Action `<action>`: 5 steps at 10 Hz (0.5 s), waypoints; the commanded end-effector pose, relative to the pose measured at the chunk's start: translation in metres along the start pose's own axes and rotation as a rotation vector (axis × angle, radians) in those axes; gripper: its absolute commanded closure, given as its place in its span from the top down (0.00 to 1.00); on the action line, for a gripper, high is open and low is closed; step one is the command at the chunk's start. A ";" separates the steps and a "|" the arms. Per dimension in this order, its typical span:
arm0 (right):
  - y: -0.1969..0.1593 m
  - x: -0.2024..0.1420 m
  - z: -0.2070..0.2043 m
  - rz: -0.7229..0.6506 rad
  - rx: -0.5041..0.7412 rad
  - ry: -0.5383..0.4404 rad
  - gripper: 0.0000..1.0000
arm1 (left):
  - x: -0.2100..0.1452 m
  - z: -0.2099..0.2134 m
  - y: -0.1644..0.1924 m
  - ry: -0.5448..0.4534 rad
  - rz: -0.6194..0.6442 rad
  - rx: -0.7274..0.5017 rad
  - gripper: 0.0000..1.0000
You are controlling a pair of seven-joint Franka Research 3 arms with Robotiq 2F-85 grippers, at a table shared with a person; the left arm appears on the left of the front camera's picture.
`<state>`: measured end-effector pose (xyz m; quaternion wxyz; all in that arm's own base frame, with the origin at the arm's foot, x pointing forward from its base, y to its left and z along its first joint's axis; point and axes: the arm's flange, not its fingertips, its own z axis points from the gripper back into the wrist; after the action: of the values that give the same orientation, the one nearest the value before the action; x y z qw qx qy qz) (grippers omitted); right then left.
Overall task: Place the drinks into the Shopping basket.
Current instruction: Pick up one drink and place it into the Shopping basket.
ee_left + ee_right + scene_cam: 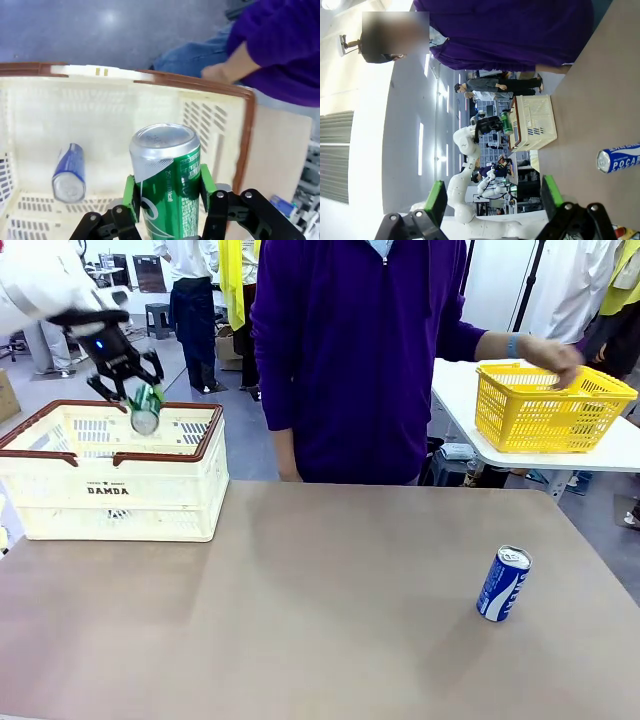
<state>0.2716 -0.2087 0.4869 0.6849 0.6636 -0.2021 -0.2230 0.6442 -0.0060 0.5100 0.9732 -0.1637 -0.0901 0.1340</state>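
1. Pincers from the front: the left pincer is shut tight on the green can. The can hangs tipped, just above the Shopping basket, over its back part. I think the job now is to drop the can in. It is best to go lower first, so the can does not land hard or bounce out. The blue can on the desk sits well apart from the Shopping basket, so it may be next.
2. Left wrist view: the green pads squeeze the green can on both sides. Down in the Shopping basket lies another blue can, near one side wall. The floor of the Shopping basket under the green can looks bare, so let go there and not on top of that can.
3. Right wrist view: the right pincer is wide and holds nothing. It is far from the Shopping basket. It can wait there, out of the way.
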 end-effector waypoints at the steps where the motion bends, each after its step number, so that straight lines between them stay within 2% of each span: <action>1: 0.005 -0.001 0.001 -0.014 0.005 0.002 1.00 | -0.009 -0.030 -0.011 0.026 0.033 0.060 0.00; 3: 0.005 -0.001 0.001 -0.014 0.005 0.002 1.00 | -0.017 -0.056 -0.011 0.033 0.063 0.139 0.00; 5: 0.005 -0.001 0.001 -0.014 0.005 0.002 1.00 | -0.028 -0.071 -0.010 0.058 0.018 0.158 0.00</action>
<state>0.2717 -0.2086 0.4869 0.6850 0.6636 -0.2019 -0.2229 0.6442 -0.0460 0.4377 0.9826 -0.1055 -0.0433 0.1468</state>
